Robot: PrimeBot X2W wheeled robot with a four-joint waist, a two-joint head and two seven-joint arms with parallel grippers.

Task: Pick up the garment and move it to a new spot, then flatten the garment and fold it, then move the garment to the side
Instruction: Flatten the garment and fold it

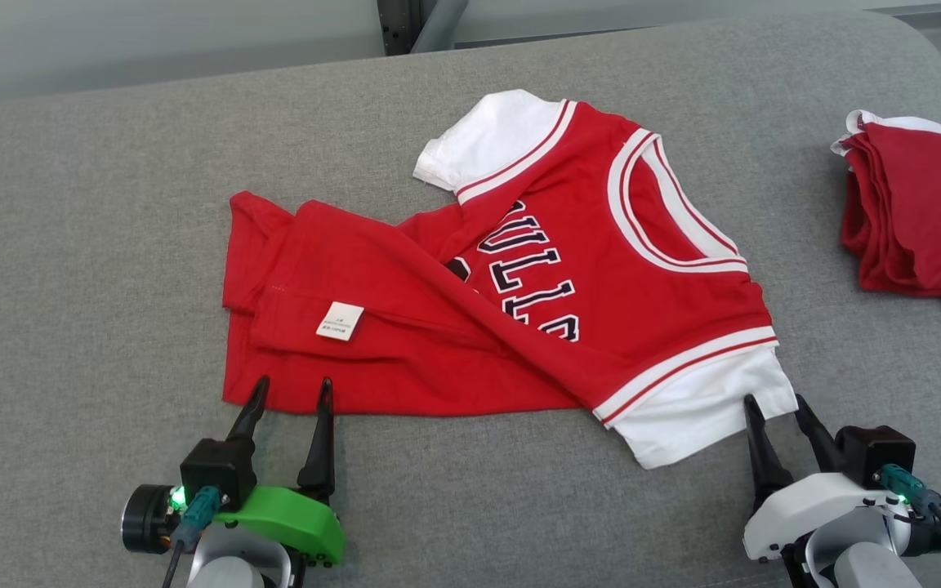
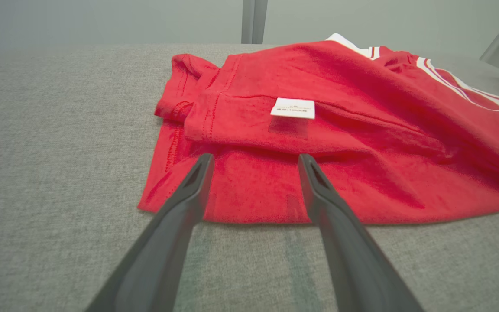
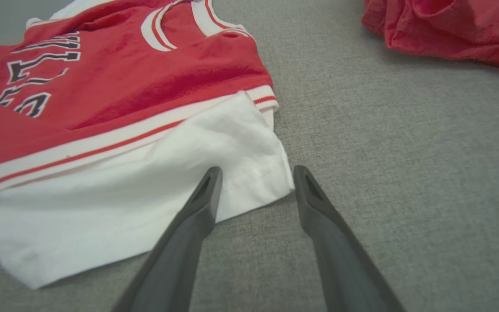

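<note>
shirt lies crumpled on the cushion. left gripper wide open at the red hem, right gripper open astride the white sleeve, both empty. i'd pinch both edges low, then lift together.

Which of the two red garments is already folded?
The red garment at the far right, a compact folded stack. The jersey in the middle lies spread and rumpled, showing black letters.

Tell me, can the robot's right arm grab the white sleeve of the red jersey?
Probably yes. The right gripper is open at the corner of the white sleeve, one finger over the cloth, and nothing blocks it. The sleeve lies flat on the grey fabric, so pinching it may be fiddly.
</note>
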